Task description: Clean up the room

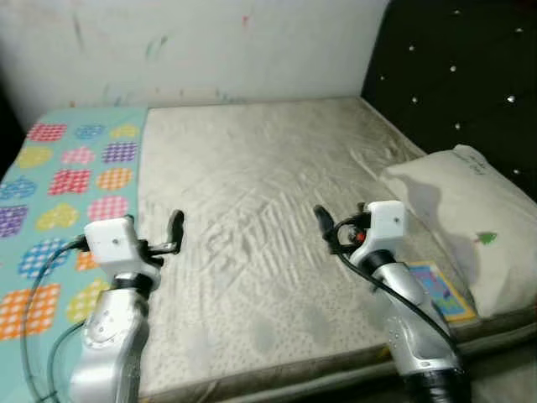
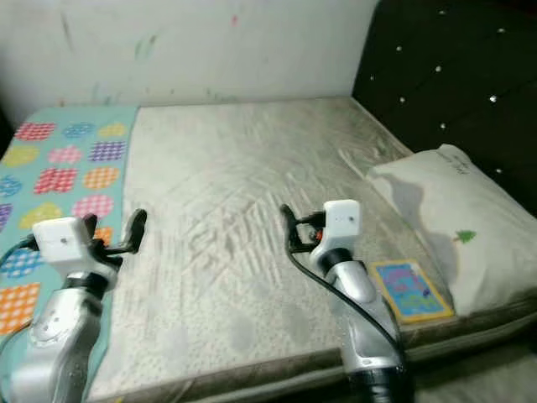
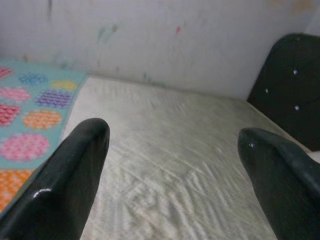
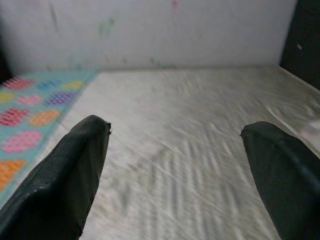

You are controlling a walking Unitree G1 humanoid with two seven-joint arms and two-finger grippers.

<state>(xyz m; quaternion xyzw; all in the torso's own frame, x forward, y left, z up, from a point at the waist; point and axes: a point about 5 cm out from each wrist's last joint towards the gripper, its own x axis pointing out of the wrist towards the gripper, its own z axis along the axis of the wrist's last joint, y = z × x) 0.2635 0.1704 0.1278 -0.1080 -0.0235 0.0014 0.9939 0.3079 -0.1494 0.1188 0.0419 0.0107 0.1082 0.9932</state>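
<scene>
A small colourful book (image 1: 438, 290) lies flat on the beige mattress (image 1: 252, 159) near its front right corner, partly tucked against a white pillow (image 1: 470, 214). My right gripper (image 1: 325, 225) hovers over the mattress just left of the book, open and holding nothing; the right wrist view has its fingers (image 4: 70, 175) spread wide over bare sheet. My left gripper (image 1: 174, 231) hangs over the front left of the mattress beside a teal blanket (image 1: 67, 180) with coloured patches. It is open too, its fingers (image 3: 65, 175) far apart and empty.
A black studded headboard (image 1: 457, 75) rises along the bed's right side behind the pillow. A white, paint-marked wall (image 1: 210, 42) runs along the far edge. The mattress's front edge (image 1: 277, 374) lies just below my arms.
</scene>
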